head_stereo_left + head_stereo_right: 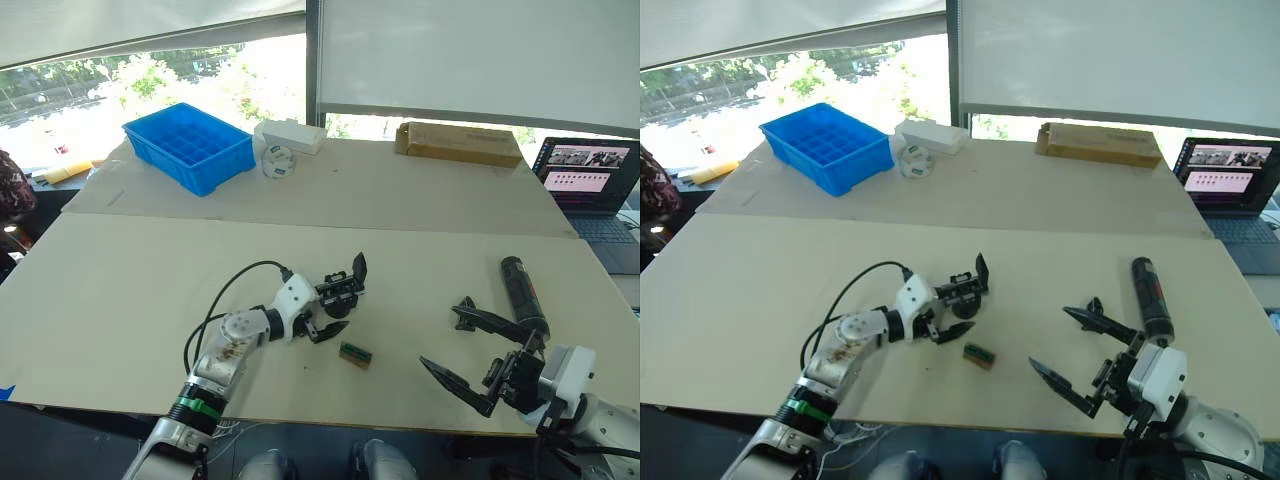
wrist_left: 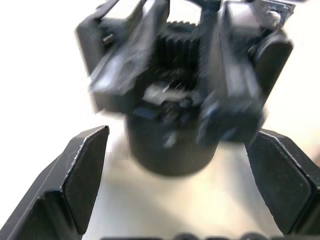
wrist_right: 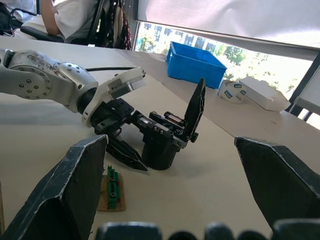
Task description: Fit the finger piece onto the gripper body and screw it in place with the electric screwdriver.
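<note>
The gripper body [image 1: 340, 294], a small black assembly on a round base with one pointed finger sticking up, stands left of the table's middle. My left gripper [image 1: 335, 310] is open and straddles its base; in the left wrist view both fingers [image 2: 80, 175] stand off the base with a gap on each side. The finger piece is on the table, partly hidden behind my right gripper's far finger. Lying on the table at the right is the electric screwdriver [image 1: 523, 290], a long black cylinder. My right gripper [image 1: 466, 352] is wide open just left of it, holding nothing.
A small green-and-brown block [image 1: 355, 354] lies near the left gripper. At the far side sit a blue bin [image 1: 190, 145], a white box [image 1: 292, 135], a tape roll [image 1: 278, 160], a cardboard box [image 1: 458, 143] and a laptop [image 1: 590, 180]. A person [image 3: 65, 15] sits beyond the table.
</note>
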